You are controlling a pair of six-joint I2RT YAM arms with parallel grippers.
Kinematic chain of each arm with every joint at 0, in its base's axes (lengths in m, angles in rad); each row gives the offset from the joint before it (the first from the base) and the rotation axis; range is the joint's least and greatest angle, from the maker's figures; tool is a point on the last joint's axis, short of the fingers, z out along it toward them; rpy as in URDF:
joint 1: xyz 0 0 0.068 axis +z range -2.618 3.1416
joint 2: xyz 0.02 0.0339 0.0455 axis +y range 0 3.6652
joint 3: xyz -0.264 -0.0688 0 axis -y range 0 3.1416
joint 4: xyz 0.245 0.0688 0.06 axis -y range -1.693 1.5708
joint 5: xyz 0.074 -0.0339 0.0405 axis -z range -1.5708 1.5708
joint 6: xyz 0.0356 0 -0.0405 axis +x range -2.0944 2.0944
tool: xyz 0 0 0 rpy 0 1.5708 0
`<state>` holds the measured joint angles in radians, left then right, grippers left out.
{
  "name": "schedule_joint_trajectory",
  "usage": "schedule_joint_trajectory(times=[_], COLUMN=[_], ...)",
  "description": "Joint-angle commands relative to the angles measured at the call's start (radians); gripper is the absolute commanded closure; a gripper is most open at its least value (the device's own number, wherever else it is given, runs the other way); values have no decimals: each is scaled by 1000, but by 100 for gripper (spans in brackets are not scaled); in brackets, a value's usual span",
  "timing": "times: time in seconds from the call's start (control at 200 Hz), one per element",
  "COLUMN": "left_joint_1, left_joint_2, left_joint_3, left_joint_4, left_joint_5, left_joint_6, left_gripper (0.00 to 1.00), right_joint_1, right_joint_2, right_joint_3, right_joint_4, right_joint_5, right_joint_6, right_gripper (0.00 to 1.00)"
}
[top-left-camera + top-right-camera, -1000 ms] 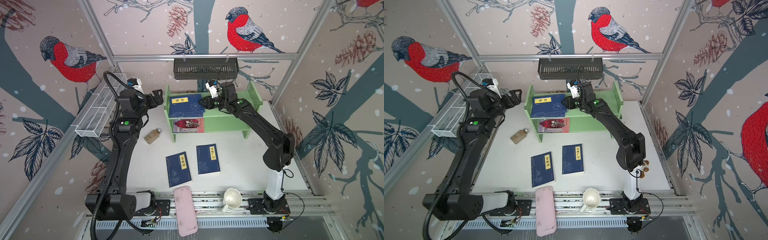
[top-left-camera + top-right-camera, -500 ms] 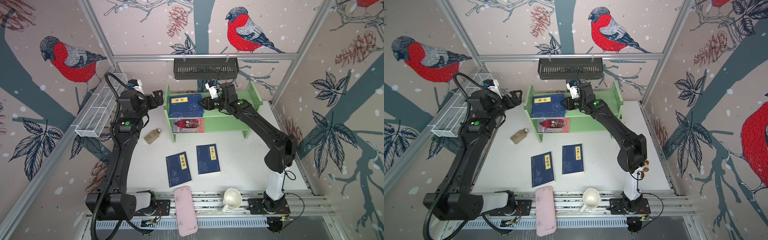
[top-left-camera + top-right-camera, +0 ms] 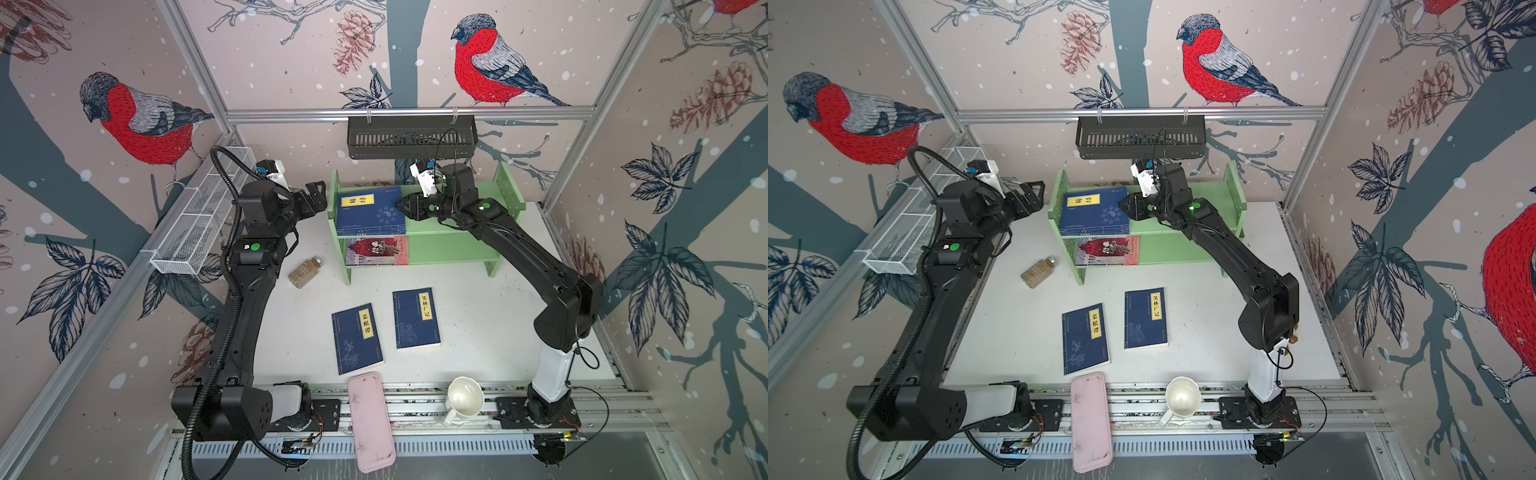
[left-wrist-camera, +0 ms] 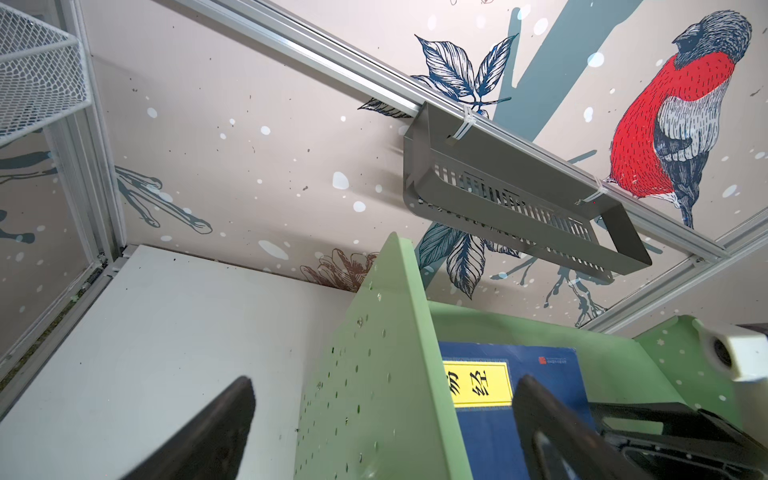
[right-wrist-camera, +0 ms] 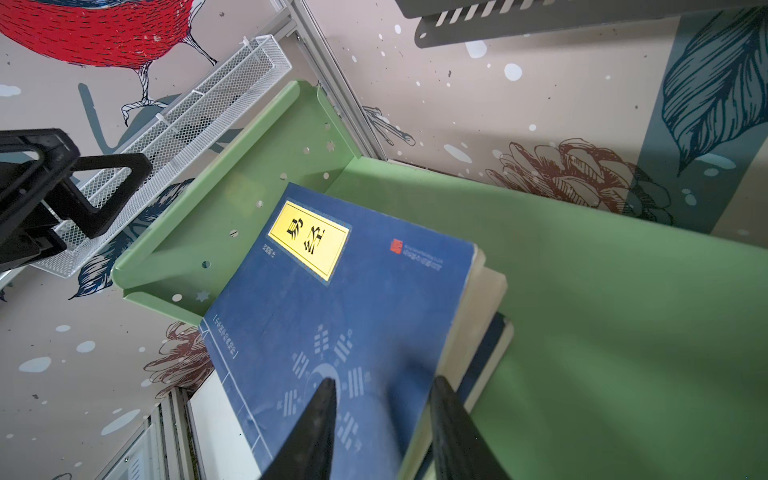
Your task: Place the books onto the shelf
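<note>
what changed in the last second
The right arm moved a little, and the navy books on the top tier shifted slightly left into a neater stack. The right fingers stay at the edge of the navy book on the top tier of the shelf, the left fingers stay wide open beside it, and two navy books lie on the table.

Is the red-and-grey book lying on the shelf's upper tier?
No, the red-and-grey book lies on the lower tier of the shelf, beneath the navy book on the upper tier.

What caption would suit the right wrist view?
Right hand brackets the edge of a navy book lying on the upper tier of the green shelf.
</note>
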<state>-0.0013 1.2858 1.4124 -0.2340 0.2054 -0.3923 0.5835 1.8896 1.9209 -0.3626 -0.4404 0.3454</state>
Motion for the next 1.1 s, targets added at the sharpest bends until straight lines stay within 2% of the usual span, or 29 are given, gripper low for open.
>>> schedule_joint_trajectory(times=[0.0, 0.535, 0.755, 0.94, 1.095], left_joint_1=[3, 3, 4, 3, 3], left_joint_2=[0, 6, 17, 36, 35], left_joint_3=[3, 3, 7, 24, 19], left_joint_4=[55, 69, 75, 64, 74], left_joint_5=[-6, -9, -8, -1, 26], left_joint_6=[4, 24, 38, 67, 77], left_gripper=[3, 3, 3, 3, 4], right_joint_1=[9, 15, 13, 16, 64], right_joint_2=[-10, -42, -69, -164, -280], right_joint_3=[-7, -19, -19, -95, -236], right_joint_4=[-5, -23, -17, 9, 8], right_joint_5=[-34, -16, 77, 99, 124], right_joint_6=[1, 0, -18, -52, -130], right_gripper=[61, 59, 50, 48, 49])
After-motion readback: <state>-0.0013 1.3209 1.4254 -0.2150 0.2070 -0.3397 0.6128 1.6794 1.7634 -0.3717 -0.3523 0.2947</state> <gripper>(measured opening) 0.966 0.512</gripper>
